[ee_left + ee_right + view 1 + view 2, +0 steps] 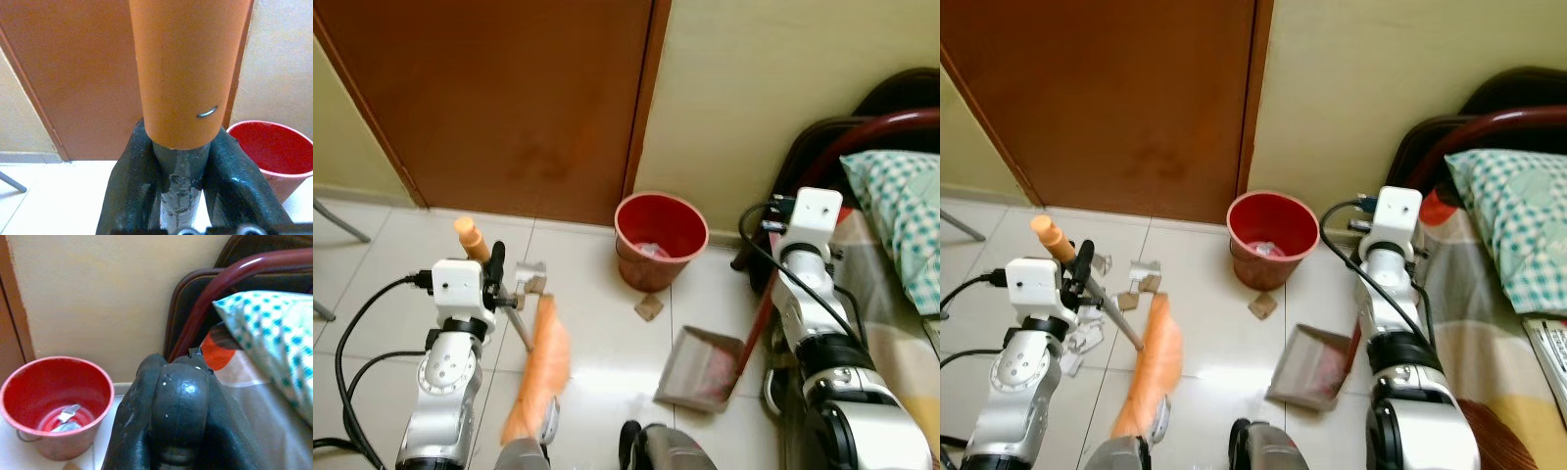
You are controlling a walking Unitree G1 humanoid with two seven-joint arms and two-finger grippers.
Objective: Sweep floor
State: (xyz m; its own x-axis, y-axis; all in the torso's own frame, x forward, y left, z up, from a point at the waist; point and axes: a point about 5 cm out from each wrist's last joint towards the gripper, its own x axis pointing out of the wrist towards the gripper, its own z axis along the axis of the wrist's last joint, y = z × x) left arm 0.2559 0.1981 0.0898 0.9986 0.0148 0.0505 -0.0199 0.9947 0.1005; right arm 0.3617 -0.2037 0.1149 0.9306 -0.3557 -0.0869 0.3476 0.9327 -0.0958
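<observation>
My left gripper [498,276] is shut on the grey metal shaft [182,183] of a broom, just below its orange grip [470,236]. The orange broom head [541,364] rests on the tiles by my feet. A grey dustpan [698,368] lies on the floor to the right of it, its dark red handle [759,318] rising to my right gripper [178,377], which is shut on the handle's black end. Cardboard scraps [1141,281] lie by the broom shaft, and one more scrap [648,307] sits in front of the bucket.
A red bucket [661,238] with some scraps inside stands against the wall beside a brown door [509,98]. A bed with a dark red frame [862,132] and a checked pillow [901,211] is close on the right. A metal chair leg [337,225] is at the far left.
</observation>
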